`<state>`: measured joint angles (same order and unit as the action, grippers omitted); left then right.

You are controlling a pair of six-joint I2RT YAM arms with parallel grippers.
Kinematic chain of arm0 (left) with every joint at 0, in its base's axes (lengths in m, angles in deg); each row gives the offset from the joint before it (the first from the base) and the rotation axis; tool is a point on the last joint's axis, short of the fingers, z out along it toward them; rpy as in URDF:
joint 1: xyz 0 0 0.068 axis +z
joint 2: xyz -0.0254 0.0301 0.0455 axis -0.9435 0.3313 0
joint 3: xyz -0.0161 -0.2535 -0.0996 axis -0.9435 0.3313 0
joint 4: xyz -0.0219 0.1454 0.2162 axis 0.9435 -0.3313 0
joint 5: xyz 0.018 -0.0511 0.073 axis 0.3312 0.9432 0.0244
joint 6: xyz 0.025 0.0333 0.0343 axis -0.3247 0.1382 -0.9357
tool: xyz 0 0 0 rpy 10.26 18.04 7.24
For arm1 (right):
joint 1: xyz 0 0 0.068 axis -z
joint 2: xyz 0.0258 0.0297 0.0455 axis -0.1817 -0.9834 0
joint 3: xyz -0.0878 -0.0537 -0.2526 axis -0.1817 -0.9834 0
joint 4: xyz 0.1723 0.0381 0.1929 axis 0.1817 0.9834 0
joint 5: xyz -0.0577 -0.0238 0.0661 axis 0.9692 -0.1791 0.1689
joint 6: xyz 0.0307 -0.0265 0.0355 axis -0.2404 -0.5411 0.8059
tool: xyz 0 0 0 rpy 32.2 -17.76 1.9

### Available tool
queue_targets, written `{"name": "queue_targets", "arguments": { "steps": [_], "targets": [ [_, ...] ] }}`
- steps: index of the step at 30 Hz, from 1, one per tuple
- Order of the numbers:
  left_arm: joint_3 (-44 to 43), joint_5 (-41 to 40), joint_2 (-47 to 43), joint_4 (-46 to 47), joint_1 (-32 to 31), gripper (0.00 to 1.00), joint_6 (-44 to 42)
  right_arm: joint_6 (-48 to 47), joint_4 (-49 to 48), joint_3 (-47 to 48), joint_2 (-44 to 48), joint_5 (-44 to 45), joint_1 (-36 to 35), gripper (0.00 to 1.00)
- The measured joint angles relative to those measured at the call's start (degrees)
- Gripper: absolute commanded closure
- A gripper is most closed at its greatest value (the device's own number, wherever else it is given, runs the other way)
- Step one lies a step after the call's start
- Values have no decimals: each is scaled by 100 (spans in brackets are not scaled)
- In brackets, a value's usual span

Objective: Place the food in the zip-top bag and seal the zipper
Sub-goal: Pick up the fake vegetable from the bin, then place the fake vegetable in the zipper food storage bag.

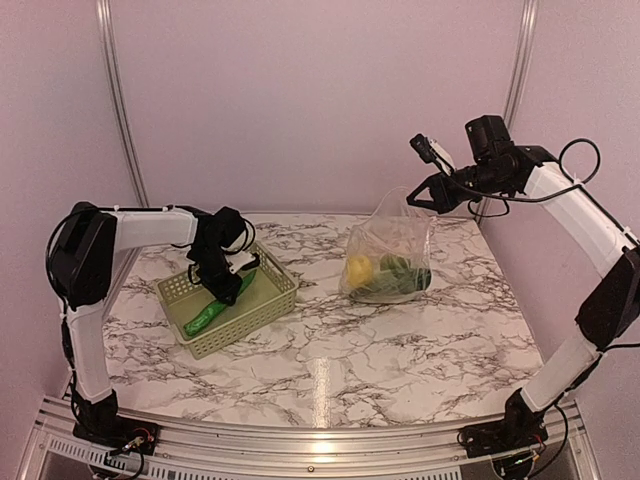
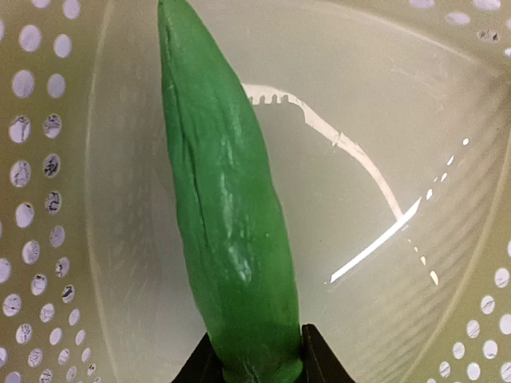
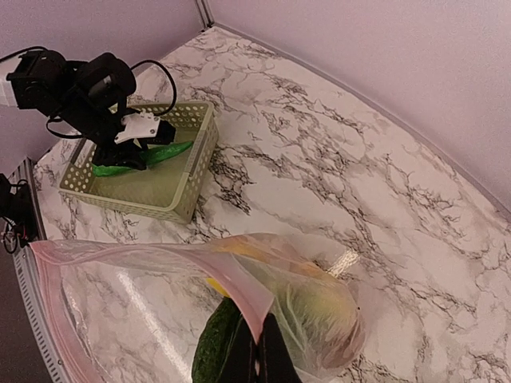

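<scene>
Both clenched: left claw on cucumber in basket, right claw on bag.

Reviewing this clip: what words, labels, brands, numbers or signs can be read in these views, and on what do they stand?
None can be read in any view.
No print shows on the basket, the zip-top bag, the cucumber, the table, the left arm or the right arm.
</scene>
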<state>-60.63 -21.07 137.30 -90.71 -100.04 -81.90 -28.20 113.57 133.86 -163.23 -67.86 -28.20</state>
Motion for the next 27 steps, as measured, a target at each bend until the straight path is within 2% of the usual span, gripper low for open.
{"name": "queue_targets", "arguments": {
  "steps": [3,8,13,17,21,27],
  "targets": [
    [-131,-20,-177,101,24,88,103,0,0,0,0,24,-7,100],
    [-577,-11,-603,234,17,85,363,-15,70,66,-2,155,-111,100],
    [-793,162,-1423,841,-214,88,664,-96,175,332,-2,363,-326,100],
    [-688,369,-2258,1987,-925,90,927,-111,254,505,-2,472,-387,100],
    [-378,623,-2850,3685,-1853,92,1250,-105,306,597,-2,487,-389,100],
    [-101,734,-2782,5928,-2605,95,1569,-68,361,619,-2,409,-389,100]
  ]
}}
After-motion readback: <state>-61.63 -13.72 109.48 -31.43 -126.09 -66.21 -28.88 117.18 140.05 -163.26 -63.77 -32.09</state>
